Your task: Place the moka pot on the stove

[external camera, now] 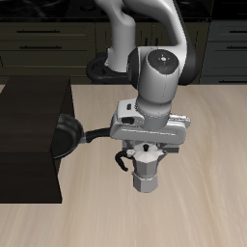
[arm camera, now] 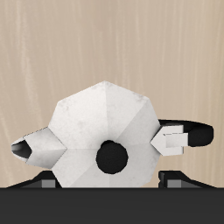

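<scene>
The moka pot (external camera: pixel 145 174) is a small silver faceted pot with a black handle, standing on the wooden table near the middle. In the wrist view the moka pot (arm camera: pixel 101 127) is seen from above, with its black lid knob (arm camera: pixel 112 157) and black side handle (arm camera: pixel 194 136). My gripper (external camera: pixel 145 151) hangs straight over the pot's top, its jaws apart on either side of the pot body; it also shows in the wrist view (arm camera: pixel 108 178). I cannot tell whether the fingers touch the pot. No grey plate with a red coil shows: the stove is out of view.
A black frying pan (external camera: pixel 66 135) lies beside the pot, its handle pointing toward my gripper. A large dark block (external camera: pixel 29 145) stands at the left, by the pan. Dark cabinets (external camera: pixel 48 39) line the back. Bare wooden table (external camera: pixel 212 193) surrounds the pot.
</scene>
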{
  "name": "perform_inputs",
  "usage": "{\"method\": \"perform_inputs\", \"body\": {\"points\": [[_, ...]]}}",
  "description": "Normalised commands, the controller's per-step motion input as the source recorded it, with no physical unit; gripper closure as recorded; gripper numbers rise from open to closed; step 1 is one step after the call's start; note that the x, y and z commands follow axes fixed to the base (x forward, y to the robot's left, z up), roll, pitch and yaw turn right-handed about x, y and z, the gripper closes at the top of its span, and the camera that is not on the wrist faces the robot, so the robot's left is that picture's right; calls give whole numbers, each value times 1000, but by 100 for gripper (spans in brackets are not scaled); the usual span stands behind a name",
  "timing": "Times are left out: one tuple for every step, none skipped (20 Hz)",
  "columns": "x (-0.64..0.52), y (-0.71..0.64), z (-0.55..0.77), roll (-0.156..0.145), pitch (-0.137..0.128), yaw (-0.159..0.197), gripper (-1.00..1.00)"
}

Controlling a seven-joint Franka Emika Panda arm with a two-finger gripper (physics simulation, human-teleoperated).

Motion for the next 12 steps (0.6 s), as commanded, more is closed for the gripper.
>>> {"method": "perform_inputs", "body": {"points": [[-18,-3,96,24,-47,64,100],[-44,-75,280,-25,-3,1,100],[-46,12,301,8,-44,23,100],[-35,12,175,31,-6,11,100],[-128,-40,349,-27,-46,-29,100],[-100,25,308,19,-61,36,100],[-128,-8,426,30,-37,-26,100],[-278,23,545,-12,-88,7,100],[-253,108,428,60,-49,25,100],[-275,17,442,-11,-55,41,100],[-347,150,396,36,-31,-9,100],[-248,-11,290,30,-31,5,100]]}}
